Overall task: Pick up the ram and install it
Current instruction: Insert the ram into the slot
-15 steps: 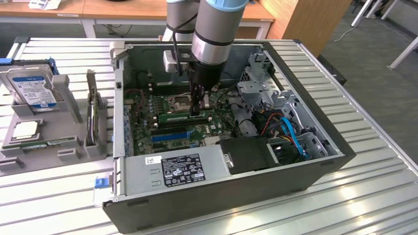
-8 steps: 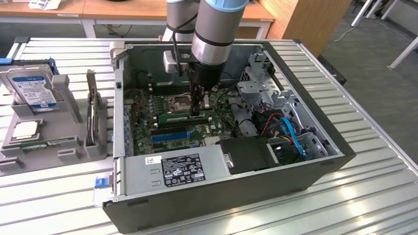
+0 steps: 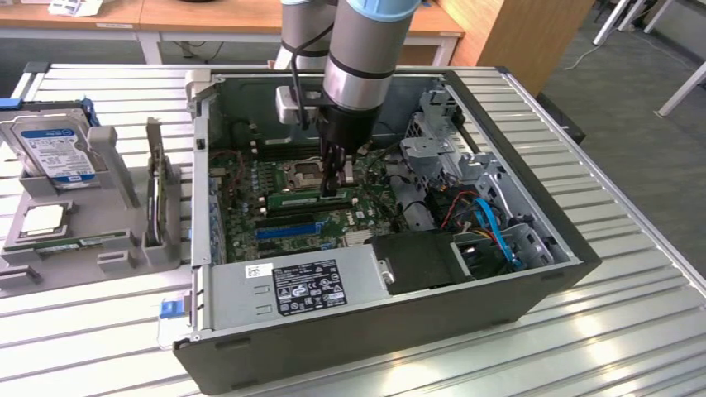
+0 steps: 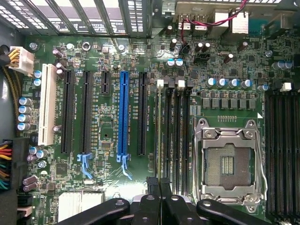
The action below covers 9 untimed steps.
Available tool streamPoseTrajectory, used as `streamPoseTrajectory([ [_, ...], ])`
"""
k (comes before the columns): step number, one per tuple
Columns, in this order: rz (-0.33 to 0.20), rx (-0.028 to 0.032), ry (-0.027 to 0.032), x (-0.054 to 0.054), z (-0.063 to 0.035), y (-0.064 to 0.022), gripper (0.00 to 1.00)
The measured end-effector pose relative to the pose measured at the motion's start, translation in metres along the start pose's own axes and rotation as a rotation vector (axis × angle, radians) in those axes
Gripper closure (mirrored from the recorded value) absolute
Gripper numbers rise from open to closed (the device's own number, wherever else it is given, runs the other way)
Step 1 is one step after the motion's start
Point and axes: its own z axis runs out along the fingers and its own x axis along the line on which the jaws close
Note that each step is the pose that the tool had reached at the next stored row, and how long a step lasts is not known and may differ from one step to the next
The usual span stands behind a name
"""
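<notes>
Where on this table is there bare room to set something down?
Bare slats lie on the table to the exterior view's right of the computer case, and at the exterior view's lower left, in front of the grey holder. Crowded: the holder with its hard drive, and inside the case, where the pincer stands over the motherboard.

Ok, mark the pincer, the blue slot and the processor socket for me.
pincer (image 4: 158, 183), wrist view, midway between its shut fingertips.
blue slot (image 4: 123, 112), wrist view, middle of its long body.
processor socket (image 4: 228, 164), wrist view, the contact field inside the metal frame.
</notes>
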Motion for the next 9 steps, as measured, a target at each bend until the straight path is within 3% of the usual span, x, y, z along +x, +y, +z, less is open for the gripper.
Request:
streamPoseTrajectory([
  [9,0.0,-0.0001,0.0003,0.0,0.0016,-0.0001,0.89],
])
